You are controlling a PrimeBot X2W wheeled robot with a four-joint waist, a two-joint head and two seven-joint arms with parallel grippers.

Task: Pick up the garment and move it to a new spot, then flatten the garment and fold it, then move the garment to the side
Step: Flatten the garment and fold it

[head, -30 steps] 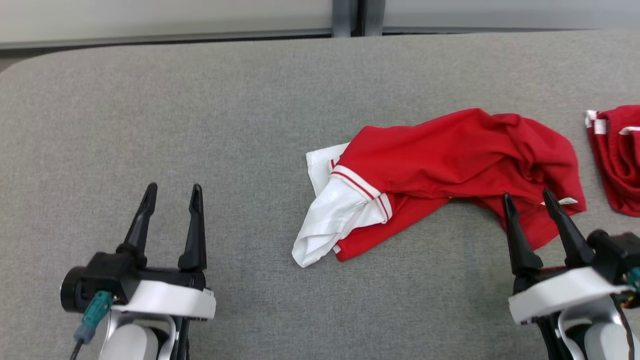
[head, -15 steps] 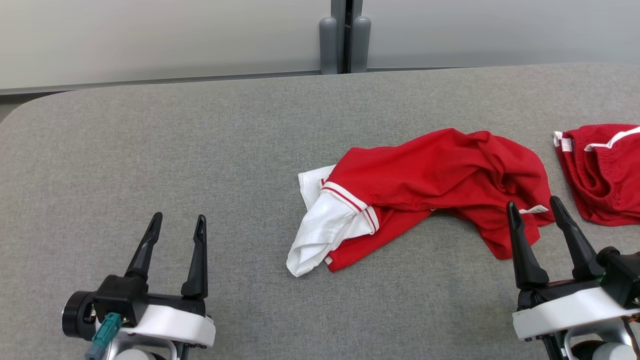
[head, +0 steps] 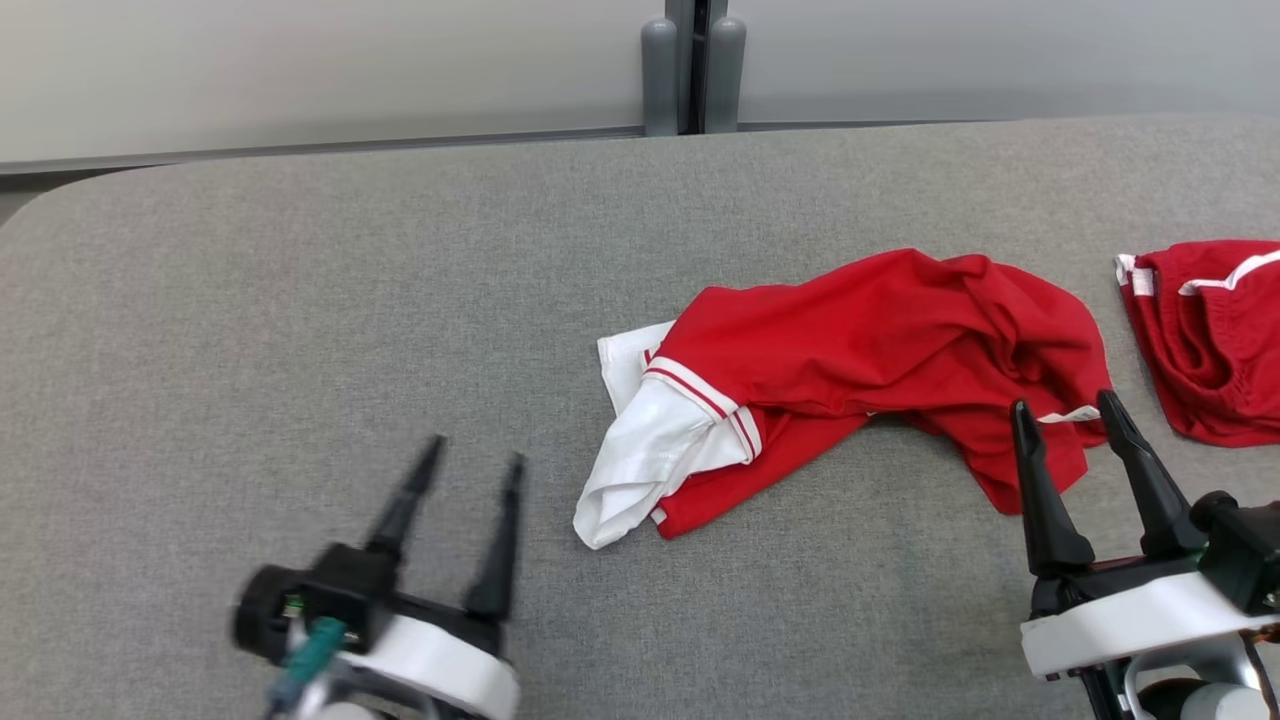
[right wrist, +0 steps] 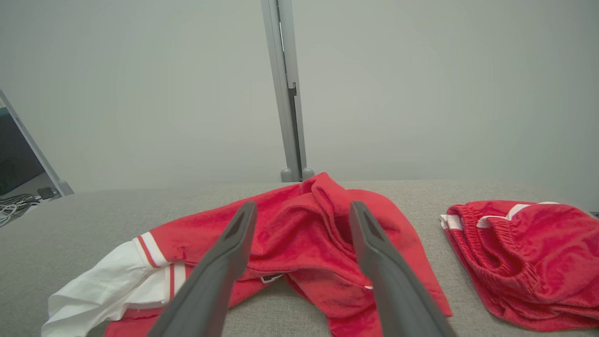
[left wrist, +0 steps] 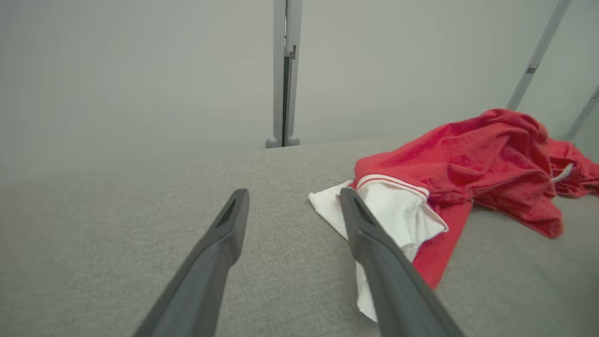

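From the head view, a grey felt-covered table (head: 300, 300) fills the scene, and the crumpled red-and-white garment (head: 880, 340) lies on it from the centre out toward 3 o'clock, its white sleeve with a red-striped cuff hanging toward 6 o'clock. A second bunched red garment with white trim (head: 1215, 340) sits at the 3 o'clock edge, near the first but apart from it. A pair of grey rounded posts (head: 692, 75) stands at 12 o'clock behind the table's far edge. The left gripper (head: 476, 455), blurred, is at 7 o'clock with its two dark fingers spread and nothing between them, short of the white sleeve. The right gripper (head: 1063, 404) is at 4 o'clock, fingers wide apart, tips at the near hem of the crumpled garment; whether they touch it cannot be told. In the left wrist view, the left gripper (left wrist: 294, 194) is spread over bare table, and the garment (left wrist: 468, 154) lies from the centre toward 3 o'clock, its white sleeve just behind the finger on that side. In the right wrist view, the right gripper (right wrist: 302, 206) gapes empty, the garment's red folds (right wrist: 201, 234) spread behind both fingers toward 8 o'clock, and the second garment (right wrist: 529, 252) rests at 4 o'clock.
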